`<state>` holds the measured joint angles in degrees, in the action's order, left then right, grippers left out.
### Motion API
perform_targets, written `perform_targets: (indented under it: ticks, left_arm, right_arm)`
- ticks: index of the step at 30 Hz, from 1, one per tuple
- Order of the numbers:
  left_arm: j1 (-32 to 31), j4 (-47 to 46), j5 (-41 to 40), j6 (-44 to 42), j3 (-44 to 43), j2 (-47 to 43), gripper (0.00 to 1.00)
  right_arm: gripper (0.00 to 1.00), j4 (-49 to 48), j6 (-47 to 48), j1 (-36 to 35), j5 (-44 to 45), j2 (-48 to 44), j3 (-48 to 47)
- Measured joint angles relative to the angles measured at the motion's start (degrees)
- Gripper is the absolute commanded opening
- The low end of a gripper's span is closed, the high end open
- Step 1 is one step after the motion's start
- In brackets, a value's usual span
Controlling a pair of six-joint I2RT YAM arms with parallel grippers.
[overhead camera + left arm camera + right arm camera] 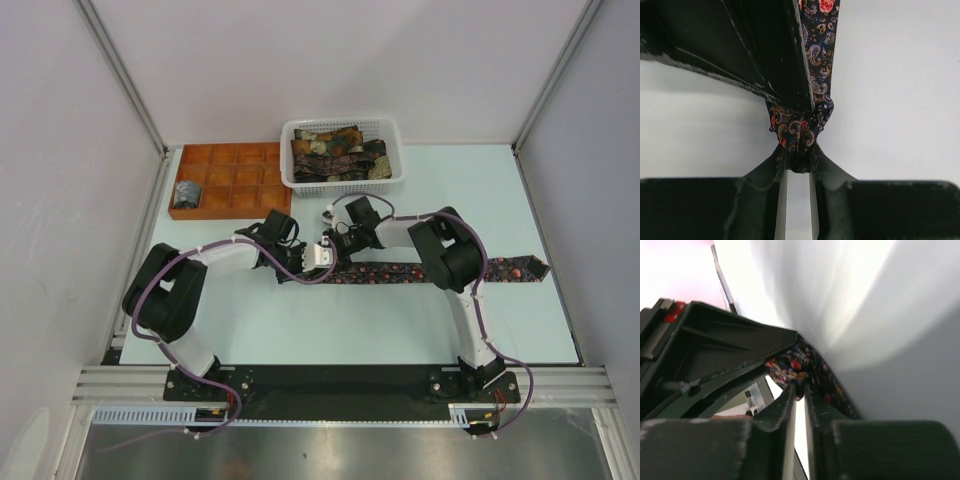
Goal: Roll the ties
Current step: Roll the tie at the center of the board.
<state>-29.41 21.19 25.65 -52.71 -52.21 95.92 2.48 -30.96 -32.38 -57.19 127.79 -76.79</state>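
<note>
While one rolled tie (186, 193) sits in the orange tray (230, 180) and others fill the basket (342, 153), both grippers (796, 170) (799, 390) pinch the dark tie's (440, 272) barely started roll on the table.

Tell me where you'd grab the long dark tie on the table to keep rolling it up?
Grab the dark tie at its bunched, started roll on the left end, coming from above. The rest lies flat and stretched rightward to its pointed tip, so rolling probably runs that way.
</note>
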Motion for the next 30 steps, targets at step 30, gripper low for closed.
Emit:
perform_targets:
  ticks: [30]
  left_arm:
    - [-0.1, 0.0, 0.0, -0.3, 0.0, 0.0, 0.13]
  right_arm:
    - [0.32, 37.2, 35.1, 8.7, 13.9, -5.0, -7.2]
